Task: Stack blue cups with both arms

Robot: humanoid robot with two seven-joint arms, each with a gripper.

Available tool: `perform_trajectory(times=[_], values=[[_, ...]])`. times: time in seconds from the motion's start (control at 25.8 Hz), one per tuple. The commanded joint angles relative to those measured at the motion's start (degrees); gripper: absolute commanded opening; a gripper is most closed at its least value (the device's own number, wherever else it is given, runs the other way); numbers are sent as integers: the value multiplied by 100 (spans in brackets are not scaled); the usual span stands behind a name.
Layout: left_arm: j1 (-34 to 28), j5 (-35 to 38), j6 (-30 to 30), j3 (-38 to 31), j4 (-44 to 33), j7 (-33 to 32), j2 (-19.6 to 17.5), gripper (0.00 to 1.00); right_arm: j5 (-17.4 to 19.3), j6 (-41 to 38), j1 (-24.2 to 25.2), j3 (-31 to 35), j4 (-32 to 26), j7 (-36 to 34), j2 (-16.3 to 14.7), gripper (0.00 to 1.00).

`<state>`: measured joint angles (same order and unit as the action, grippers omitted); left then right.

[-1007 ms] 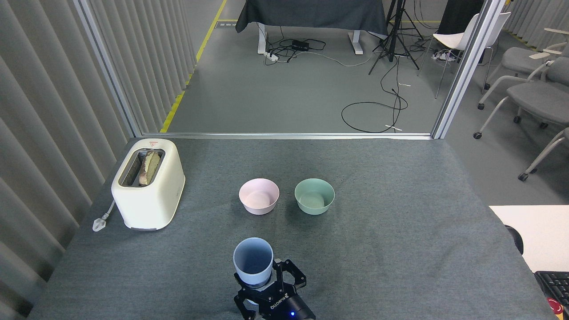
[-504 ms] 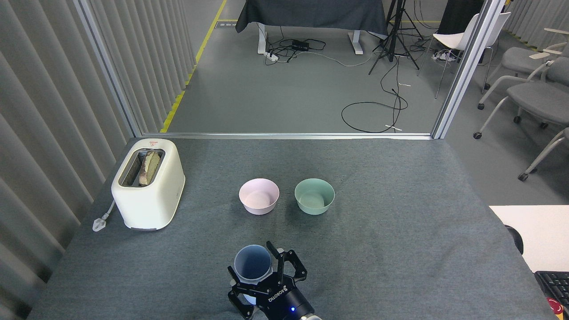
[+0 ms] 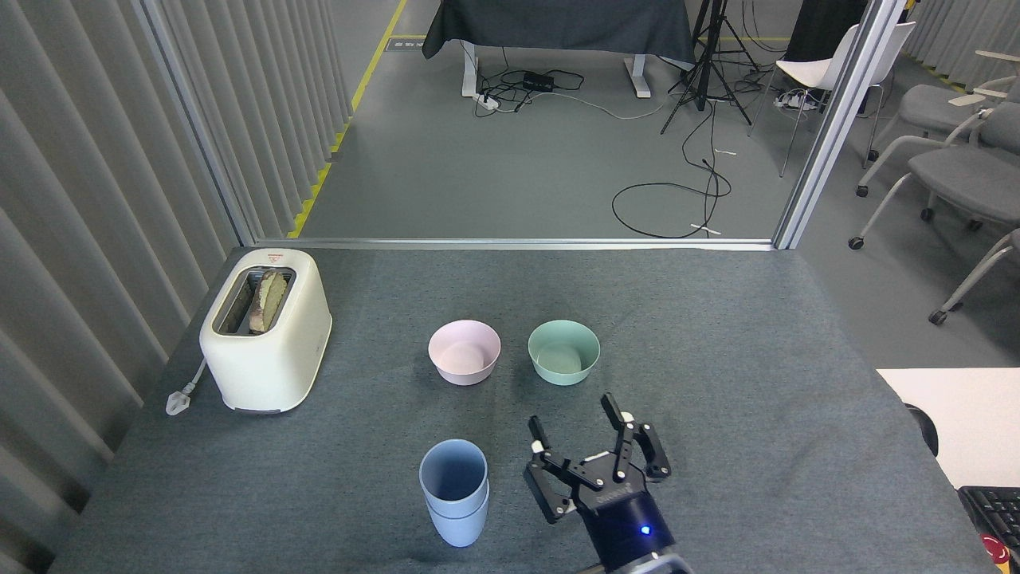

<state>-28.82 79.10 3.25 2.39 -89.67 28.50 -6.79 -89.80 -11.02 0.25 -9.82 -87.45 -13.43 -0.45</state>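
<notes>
- Work surface: a table (image 3: 717,335) covered in dark grey felt-like cloth.
- Task items: two matte pale-blue tapered cups (image 3: 454,492), handleless, stand near the front edge of the table, left of centre. One sits nested inside the other; the rim of the lower cup shows as a band below the rim of the upper one. The stack stands upright, mouth up, with nothing visible inside.
- Tool: one black robot gripper (image 3: 577,438) with a small blue light on its wrist enters from the bottom edge, to the right of the stacked cups. Which arm it belongs to cannot be confirmed from position alone; it lies on the right half of the view.
- Tool state: the fingers are spread wide apart, tips pointing away from the camera. Nothing is between them. The gripper is just beside the stack but clear of it, with bare cloth showing between them.
- Second gripper: outside the view.
- Other items: a round pink bowl (image 3: 464,351) and a round green bowl (image 3: 563,351) sit side by side beyond the cups, near the table centre, apart from each other.
- A cream two-slot toaster (image 3: 265,331) with bread in one slot stands at the left of the table, its white plug (image 3: 178,398) lying on the cloth beside it.
</notes>
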Motion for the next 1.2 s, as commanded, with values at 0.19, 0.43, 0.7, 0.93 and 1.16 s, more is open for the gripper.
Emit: perform_trajectory(times=[0.19,0.43,0.7,0.93,1.16], values=[[52,9,-8,-19,-15,-2,-16,100,560,-410,1416,1246,-53,-327,-666,100],[60,18,-44,-19,-156,16,-42,100,605,-867,2075,1800,-26,-406,-684,100],[60,9,-61,-10,-164,16,-42,100,578,-823,2418,1835,-26,-512,-728,100],[52,18,-70,-10,-164,16,-51,100,578,-806,2532,1835,-35,-547,-675,100],[52,18,-79,-10,-164,7,-51,100,569,-797,2532,1844,-44,-573,-675,100]])
